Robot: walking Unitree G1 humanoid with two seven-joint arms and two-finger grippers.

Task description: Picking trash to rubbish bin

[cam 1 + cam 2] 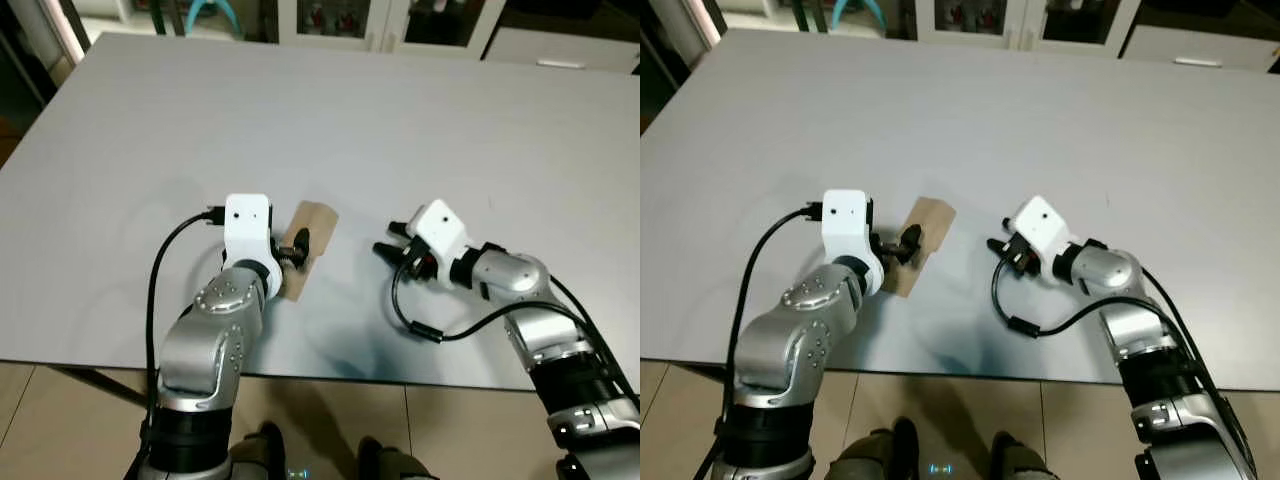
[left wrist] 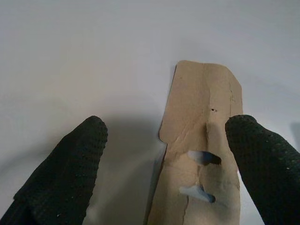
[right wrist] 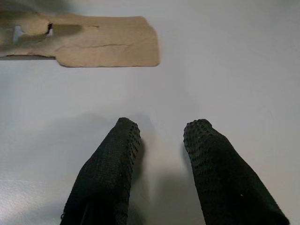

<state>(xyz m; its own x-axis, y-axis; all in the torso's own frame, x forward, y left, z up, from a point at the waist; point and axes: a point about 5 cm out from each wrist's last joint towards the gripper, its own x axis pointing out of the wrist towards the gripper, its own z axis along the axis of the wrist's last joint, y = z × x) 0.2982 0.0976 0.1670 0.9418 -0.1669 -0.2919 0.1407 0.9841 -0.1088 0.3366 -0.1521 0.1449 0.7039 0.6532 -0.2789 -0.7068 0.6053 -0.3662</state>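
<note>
Left wrist view: left gripper spread wide over a flat brown cardboard scrap, set up for a pinch.

The scrap lies flat on the grey table near its front edge; one finger rests over the card, the other off its side. Right gripper, fingers slightly parted and empty, waits near the scrap, probably kept clear. No bin seen.
</note>
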